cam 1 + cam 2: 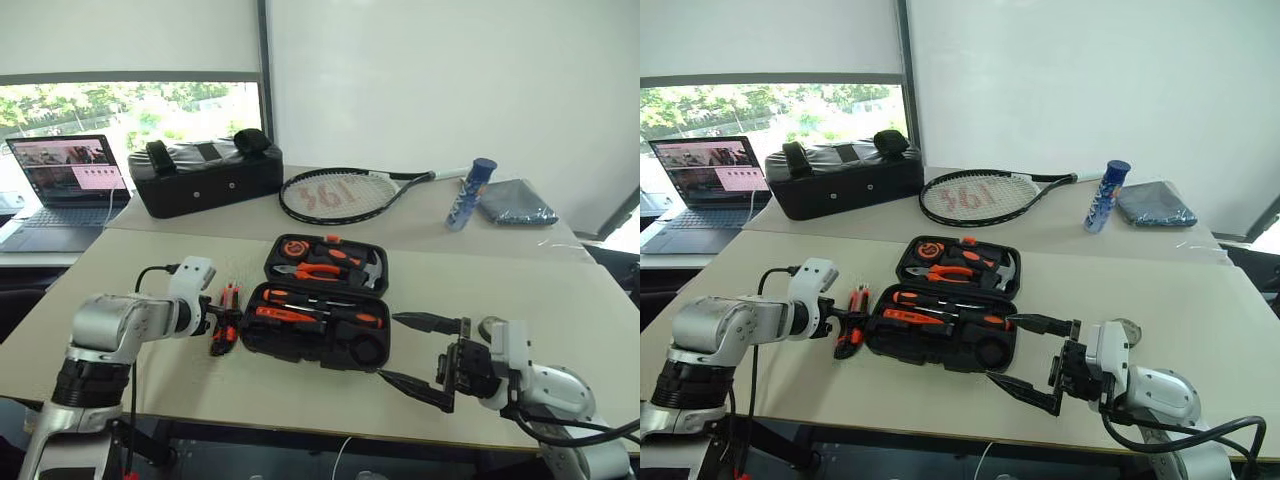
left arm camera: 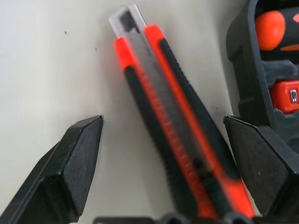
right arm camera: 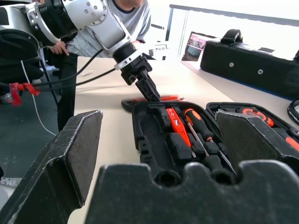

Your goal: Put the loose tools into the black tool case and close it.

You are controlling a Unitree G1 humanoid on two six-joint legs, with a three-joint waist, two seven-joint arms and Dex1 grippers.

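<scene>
Open flat black plastic tool case (image 1: 318,325) is lying on the beige counter (image 1: 520,290).
A black-and-orange utility knife (image 2: 173,135) is being straddled, ungripped, beside the case by the spread left tool (image 1: 224,322); the right tool (image 1: 418,352) is being held released, empty.

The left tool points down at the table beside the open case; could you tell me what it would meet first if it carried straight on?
Most likely the utility knife, which lies between the left tool's open fingers.
</scene>
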